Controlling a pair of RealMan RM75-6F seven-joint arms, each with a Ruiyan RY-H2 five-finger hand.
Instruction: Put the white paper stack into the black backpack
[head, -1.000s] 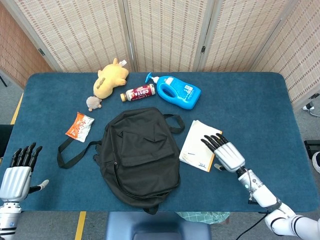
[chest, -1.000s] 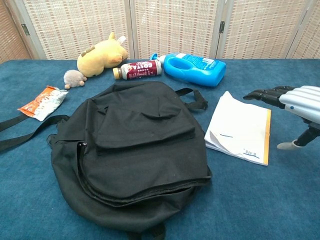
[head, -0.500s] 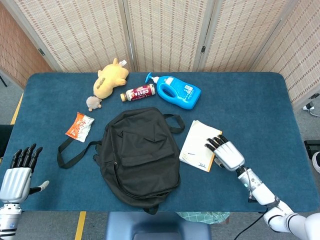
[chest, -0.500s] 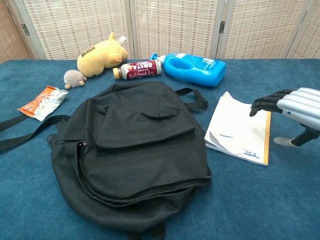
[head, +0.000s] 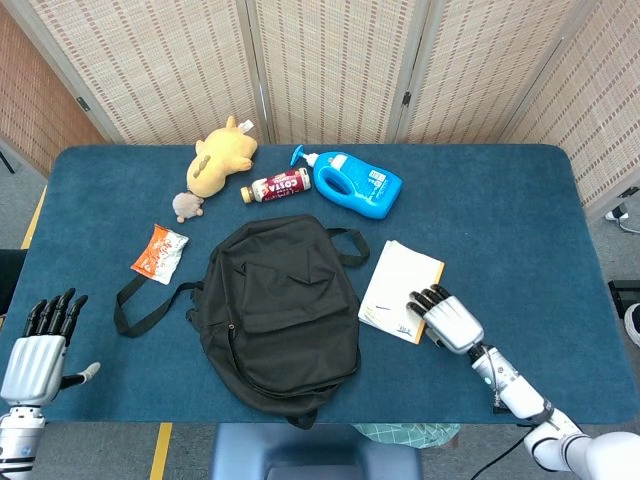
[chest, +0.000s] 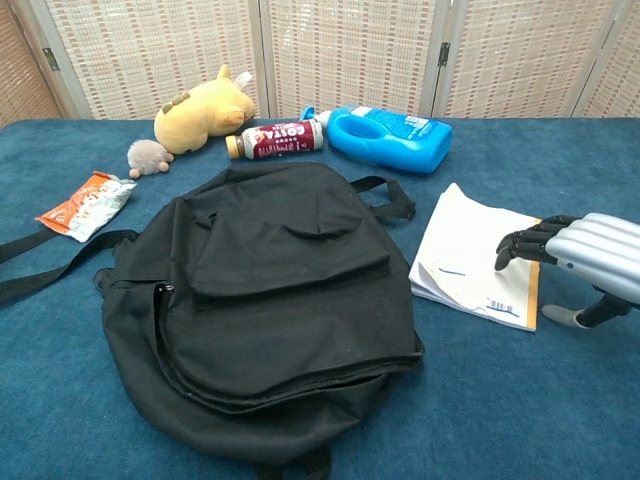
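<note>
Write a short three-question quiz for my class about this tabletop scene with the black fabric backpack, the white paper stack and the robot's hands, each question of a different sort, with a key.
1. True or false: the white paper stack already lies inside the black fabric backpack.
2. Multiple choice: which thing lies nearest the blue plastic detergent bottle? A. the orange snack packet B. the small dark red drink bottle C. the left hand
3. Fill in: the right hand has its fingertips at the ____ edge of the paper stack, as the chest view shows it.

Key
1. False: it lies on the blue table, to the right of the backpack.
2. B
3. right
</note>
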